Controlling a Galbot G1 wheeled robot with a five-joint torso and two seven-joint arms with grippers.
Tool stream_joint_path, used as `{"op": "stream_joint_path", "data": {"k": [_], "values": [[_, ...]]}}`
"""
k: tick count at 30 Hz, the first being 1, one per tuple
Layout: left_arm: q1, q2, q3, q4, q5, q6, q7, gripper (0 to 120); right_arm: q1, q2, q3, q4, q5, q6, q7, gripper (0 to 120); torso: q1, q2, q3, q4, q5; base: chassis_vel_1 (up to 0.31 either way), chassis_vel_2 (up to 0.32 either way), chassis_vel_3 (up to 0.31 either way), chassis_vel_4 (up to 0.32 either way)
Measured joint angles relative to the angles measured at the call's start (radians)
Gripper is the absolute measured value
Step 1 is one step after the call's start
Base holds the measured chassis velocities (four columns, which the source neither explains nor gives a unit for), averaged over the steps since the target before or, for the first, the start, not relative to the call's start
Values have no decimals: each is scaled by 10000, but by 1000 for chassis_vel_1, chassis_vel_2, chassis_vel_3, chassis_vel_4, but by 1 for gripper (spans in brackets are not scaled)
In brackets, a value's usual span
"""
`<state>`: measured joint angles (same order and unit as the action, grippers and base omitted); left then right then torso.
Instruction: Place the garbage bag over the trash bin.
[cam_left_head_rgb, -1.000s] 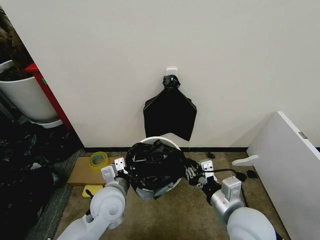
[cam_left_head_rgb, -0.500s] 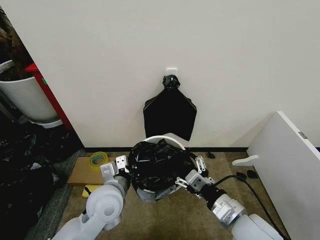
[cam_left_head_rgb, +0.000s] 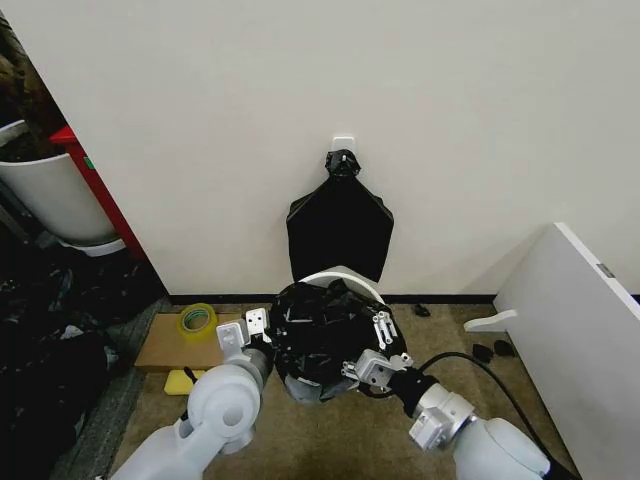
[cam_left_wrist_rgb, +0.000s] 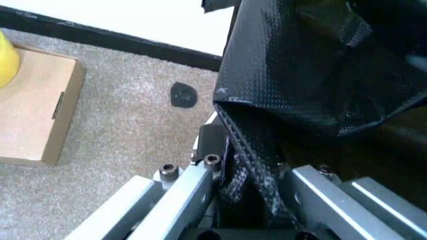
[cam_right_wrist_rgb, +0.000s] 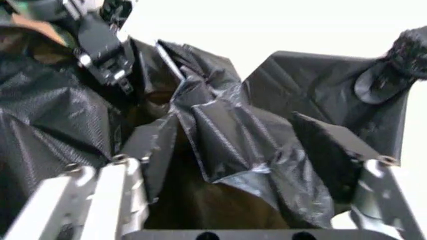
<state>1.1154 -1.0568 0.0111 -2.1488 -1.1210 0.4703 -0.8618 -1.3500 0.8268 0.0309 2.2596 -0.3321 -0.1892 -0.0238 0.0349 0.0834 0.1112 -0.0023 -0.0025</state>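
The glossy black garbage bag (cam_left_head_rgb: 322, 335) is bunched over the trash bin, whose white rolled rim (cam_left_head_rgb: 343, 272) shows at the back, near the wall. My left gripper (cam_left_head_rgb: 260, 333) is at the bag's left side, shut on a fold of its hem (cam_left_wrist_rgb: 253, 172). My right gripper (cam_left_head_rgb: 369, 346) is pressed into the bag's right front with its fingers spread wide, and crumpled film (cam_right_wrist_rgb: 233, 145) lies between them. In the right wrist view the left gripper (cam_right_wrist_rgb: 100, 42) shows across the bag. The film hides the bin's wall and its inside.
A knotted bunch of matte black bags (cam_left_head_rgb: 340, 225) hangs on the wall just behind the bin. A cardboard box (cam_left_head_rgb: 165, 345) with a yellow tape roll (cam_left_head_rgb: 197, 320) lies to the left, and a white tub (cam_left_head_rgb: 50, 195) stands farther left. A white board (cam_left_head_rgb: 580, 320) leans at the right.
My right gripper has swung left from beside the bag into its right front. The left gripper has moved right, and the bag and bin have shifted right, along the wall.
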Motion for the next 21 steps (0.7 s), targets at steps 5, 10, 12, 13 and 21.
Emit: {"op": "stream_joint_path", "data": {"k": [5, 10, 12, 13, 21], "values": [[-13, -44, 46, 10, 15, 24, 17, 1, 133, 11, -192, -310, -151, -27, -63, 39, 0, 0, 0, 0, 0, 0, 0, 0, 0], [23, -29, 39, -67, 15, 26, 31, 1, 393, 90, -285, -499, -239, -138, -71, 20, 0, 0, 0, 0, 0, 0, 0, 0, 0], [40, -25, 32, -98, 15, 26, 33, 1, 445, 79, -296, -527, -276, -172, -60, 16, 0, 0, 0, 0, 0, 0, 0, 0, 0], [55, -23, 25, -122, 15, 26, 36, 1, 471, 58, -300, -549, -295, -192, -49, 11, 0, 0, 0, 1, 0, 0, 0, 0, 0], [171, 59, 9, -228, 147, 27, 168, 1, 369, -27, -214, -560, -299, -199, 39, 0, 0, 0, 0, 0, 0, 0, 0, 0, 0]]}}
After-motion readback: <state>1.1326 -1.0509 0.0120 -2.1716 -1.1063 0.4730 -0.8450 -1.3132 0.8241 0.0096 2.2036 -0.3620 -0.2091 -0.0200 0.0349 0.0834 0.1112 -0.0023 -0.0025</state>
